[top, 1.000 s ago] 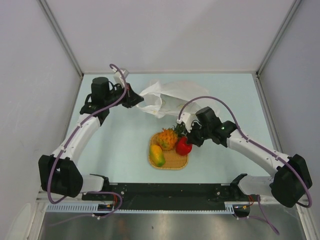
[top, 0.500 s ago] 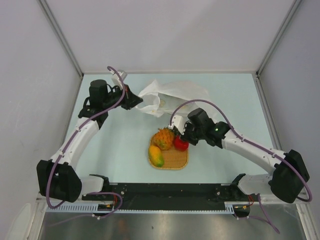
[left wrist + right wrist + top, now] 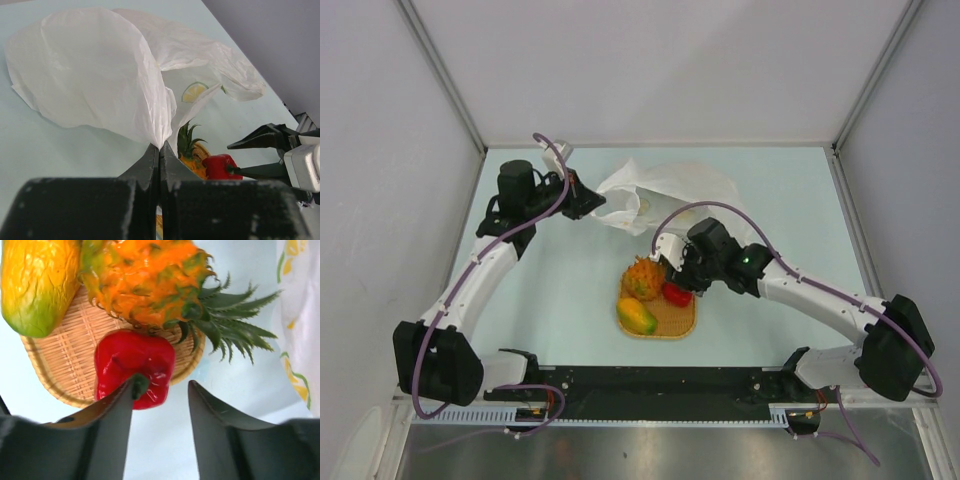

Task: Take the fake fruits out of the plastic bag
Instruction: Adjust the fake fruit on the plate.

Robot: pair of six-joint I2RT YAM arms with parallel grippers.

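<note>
The white plastic bag (image 3: 665, 188) lies crumpled at the back of the table, and my left gripper (image 3: 592, 204) is shut on a fold of it (image 3: 100, 75). Three fake fruits rest on the woven mat (image 3: 674, 319): a pineapple (image 3: 645, 278), a mango (image 3: 636, 317) and a red pepper (image 3: 677, 293). My right gripper (image 3: 161, 385) hangs open just over the mat's right edge. The pepper (image 3: 132, 365) lies on the mat's rim, its green stem against the tip of the left finger (image 3: 120, 405). The bag's inside is partly visible.
The woven mat (image 3: 60, 365) sits in the middle near the front. Grey walls enclose the table on three sides. The arm bases and a black rail run along the near edge (image 3: 650, 385).
My right gripper carried the red pepper left onto the mat and opened, letting it go. The left gripper stays shut on the bag, hardly moved.
</note>
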